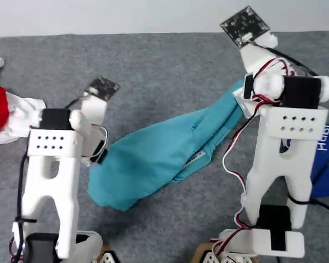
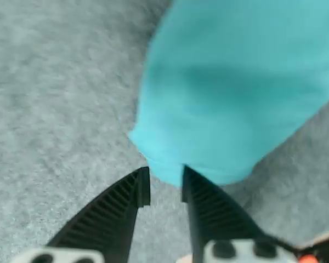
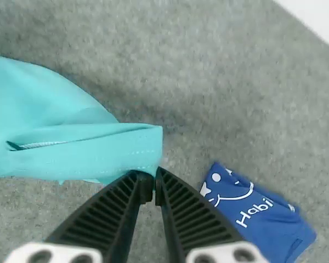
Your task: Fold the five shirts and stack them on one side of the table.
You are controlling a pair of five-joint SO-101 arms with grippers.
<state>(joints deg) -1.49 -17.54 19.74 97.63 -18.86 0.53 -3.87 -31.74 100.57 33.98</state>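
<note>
At the far left edge of the high view a red and white bundle [image 1: 1, 115] lies on the grey surface [image 1: 153, 66]; we take it for shirts kept to that side. Next comes the left hand [image 2: 164, 186], its jaws a little apart with the lower left corner of the teal shirt [image 1: 153, 159] just at their tips, not clamped, so we judge it placed to take that corner. The shirt runs diagonally across the middle, pulled long toward the upper right, because the right hand [image 3: 154, 183] has pinched its hem tight there. We think the stretch is meant to straighten it for folding. At the right edge a blue shirt [image 1: 324, 164] lies near, untouched.
</note>
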